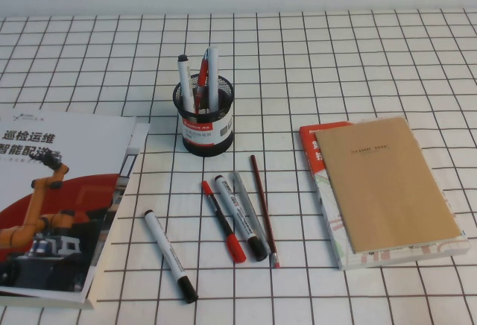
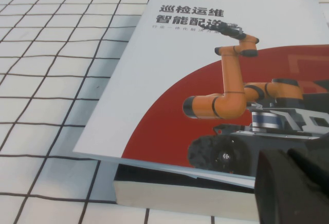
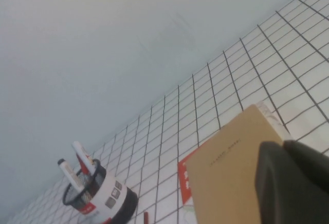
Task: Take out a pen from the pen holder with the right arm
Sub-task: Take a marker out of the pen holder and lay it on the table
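Observation:
A black mesh pen holder (image 1: 205, 120) stands upright at the table's middle. It holds two white markers (image 1: 212, 79) and a red pen. In the right wrist view the pen holder (image 3: 105, 198) shows far off. My right gripper (image 3: 295, 183) hangs shut and empty short of the brown notebook (image 3: 226, 178), well to the right of the holder. My left gripper (image 2: 295, 183) is shut with nothing in it, short of the near edge of the robot brochure (image 2: 205, 80). Neither arm shows in the high view.
Several loose pens lie in front of the holder: a white marker (image 1: 170, 256), a red pen (image 1: 223, 221), a black-capped marker (image 1: 240, 217) and a dark red pencil (image 1: 263, 207). The brochure (image 1: 52, 198) lies left, the brown notebook (image 1: 387, 183) on a red book right.

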Available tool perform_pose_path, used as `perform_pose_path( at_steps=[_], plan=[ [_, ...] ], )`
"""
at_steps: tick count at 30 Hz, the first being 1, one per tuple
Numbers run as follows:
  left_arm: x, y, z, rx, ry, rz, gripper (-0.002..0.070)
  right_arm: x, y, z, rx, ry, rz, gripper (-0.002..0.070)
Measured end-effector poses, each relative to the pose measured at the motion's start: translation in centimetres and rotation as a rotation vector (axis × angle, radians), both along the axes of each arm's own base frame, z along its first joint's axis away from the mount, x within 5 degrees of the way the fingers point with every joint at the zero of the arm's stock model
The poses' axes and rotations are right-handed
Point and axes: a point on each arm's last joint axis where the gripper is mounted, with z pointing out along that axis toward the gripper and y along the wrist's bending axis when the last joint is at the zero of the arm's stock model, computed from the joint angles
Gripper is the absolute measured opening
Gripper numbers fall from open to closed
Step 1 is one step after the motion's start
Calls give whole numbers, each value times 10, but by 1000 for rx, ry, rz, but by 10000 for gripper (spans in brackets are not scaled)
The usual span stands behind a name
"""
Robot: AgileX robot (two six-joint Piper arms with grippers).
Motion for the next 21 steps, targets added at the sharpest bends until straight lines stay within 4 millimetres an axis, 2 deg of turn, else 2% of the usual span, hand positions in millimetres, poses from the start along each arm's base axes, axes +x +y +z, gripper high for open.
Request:
perform_pose_path(
  at_steps=[8,14,21],
  plan=[
    [0,0,0,0,0,0,-3,0,-2,3,109,-13,-23,-16],
    [0,0,0,0,0,0,-3,-1,4,3,104,17,40,-16],
    [0,0,0,0,0,0,-3,9,14,39,5,108,157,-16]
  ],
)
